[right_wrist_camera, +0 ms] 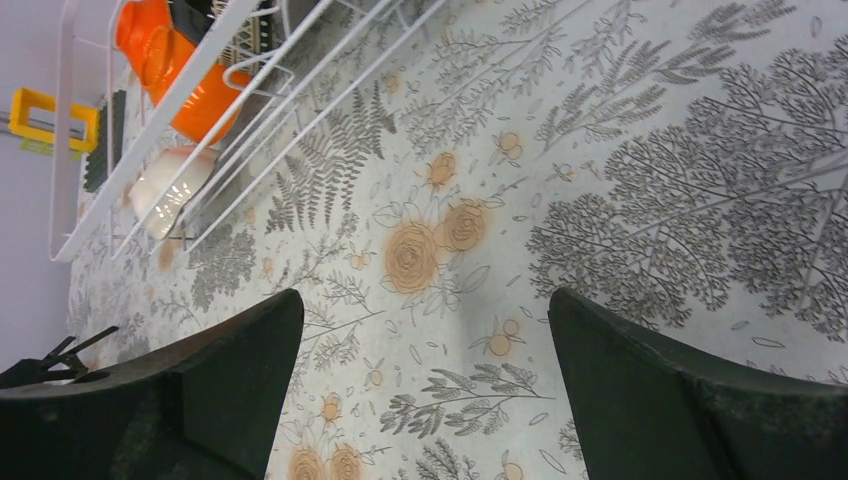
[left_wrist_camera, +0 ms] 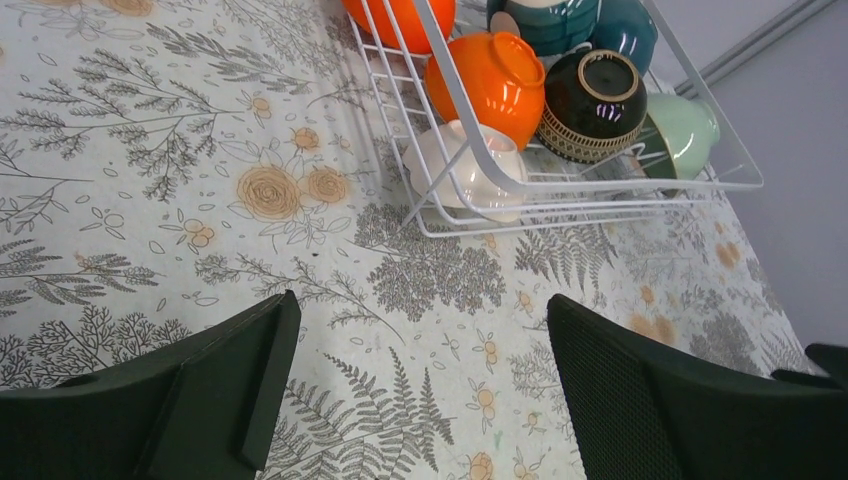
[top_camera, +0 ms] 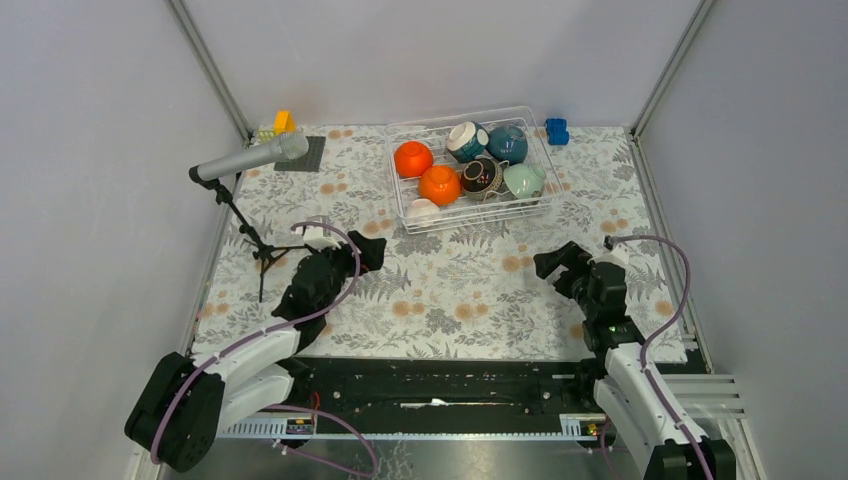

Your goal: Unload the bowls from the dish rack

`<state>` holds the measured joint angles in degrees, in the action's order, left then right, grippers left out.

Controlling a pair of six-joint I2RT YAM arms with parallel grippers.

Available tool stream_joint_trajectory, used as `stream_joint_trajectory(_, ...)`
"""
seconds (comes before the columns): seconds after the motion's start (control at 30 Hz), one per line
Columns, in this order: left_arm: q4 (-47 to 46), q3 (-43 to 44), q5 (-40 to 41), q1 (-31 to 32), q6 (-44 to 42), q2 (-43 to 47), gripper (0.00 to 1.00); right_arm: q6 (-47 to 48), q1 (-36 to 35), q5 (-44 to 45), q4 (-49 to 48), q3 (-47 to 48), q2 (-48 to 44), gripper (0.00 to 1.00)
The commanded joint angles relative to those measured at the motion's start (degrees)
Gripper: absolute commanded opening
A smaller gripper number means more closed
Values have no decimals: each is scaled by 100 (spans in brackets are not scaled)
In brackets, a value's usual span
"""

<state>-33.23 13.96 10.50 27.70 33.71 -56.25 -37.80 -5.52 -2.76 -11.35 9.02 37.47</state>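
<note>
The dish rack [top_camera: 480, 215] sits in the upper middle of the picture, with all the bowls [top_camera: 440, 185] inside. Lower down, the left gripper [top_camera: 362, 252] and right gripper [top_camera: 556, 262] are spread wide, holding nothing.

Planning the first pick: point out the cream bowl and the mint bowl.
cream bowl [left_wrist_camera: 455, 185], left wrist view, on its outer wall.
mint bowl [top_camera: 524, 180], top external view, on its outer wall.

Bowls [top_camera: 440, 184] in dish rack [top_camera: 540, 140], far table [top_camera: 460, 290] edge
</note>
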Motion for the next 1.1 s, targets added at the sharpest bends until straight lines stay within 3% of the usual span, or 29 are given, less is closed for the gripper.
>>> stream_joint_trajectory(0.0,-773,-136,-468,11,-169,-86,99,213,-35,-494,180,606,172,100)
stream_joint_trajectory(0.3,-1003,-28,-1316,24,-479,-342,97,778,-340,-1136,940,2196,1368,81)
stream_joint_trajectory(0.47,-1027,28,-1495,24,-543,-468,96,1101,-1005,-547,1088,3201,2294,82)
stream_joint_trajectory(0.8,-1044,46,-1533,22,-671,-529,95,1242,-1760,-841,2086,5971,4992,83)
stream_joint_trajectory(0.9,-1033,47,-1520,22,-714,-513,96,1262,-1949,-717,2451,6788,5813,92)
stream_joint_trajectory(1.07,-1048,46,-1540,24,-743,-554,98,1295,-2160,-629,3239,8310,7112,100)
